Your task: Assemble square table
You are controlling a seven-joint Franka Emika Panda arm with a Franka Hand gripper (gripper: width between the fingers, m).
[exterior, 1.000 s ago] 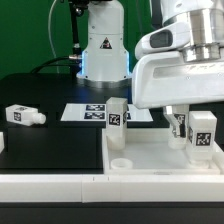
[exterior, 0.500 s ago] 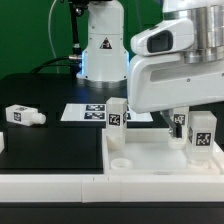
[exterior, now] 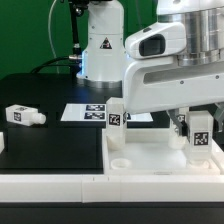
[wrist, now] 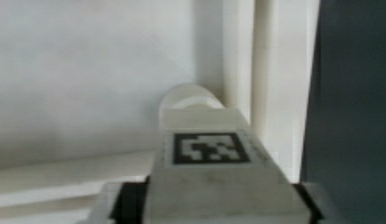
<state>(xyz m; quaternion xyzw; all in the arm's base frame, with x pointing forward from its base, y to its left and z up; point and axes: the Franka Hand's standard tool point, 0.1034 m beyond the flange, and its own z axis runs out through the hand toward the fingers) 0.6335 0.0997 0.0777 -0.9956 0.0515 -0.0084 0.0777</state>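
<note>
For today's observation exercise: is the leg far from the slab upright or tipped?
Tipped: the lone leg lies lengthwise on the black table.

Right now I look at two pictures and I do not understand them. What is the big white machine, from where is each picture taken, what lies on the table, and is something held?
The white machine is a robot arm; its two-finger hand hangs at the exterior view's right. One picture comes from a camera standing off the arm, the other from a camera on the wrist, looking along the hand. The hand grips a short white leg that stands on the square tabletop, a white slab with a raised rim. A second leg stands on it too, at a corner. A third leg lies loose on the black table. Near it lies the flat marker board.
</note>
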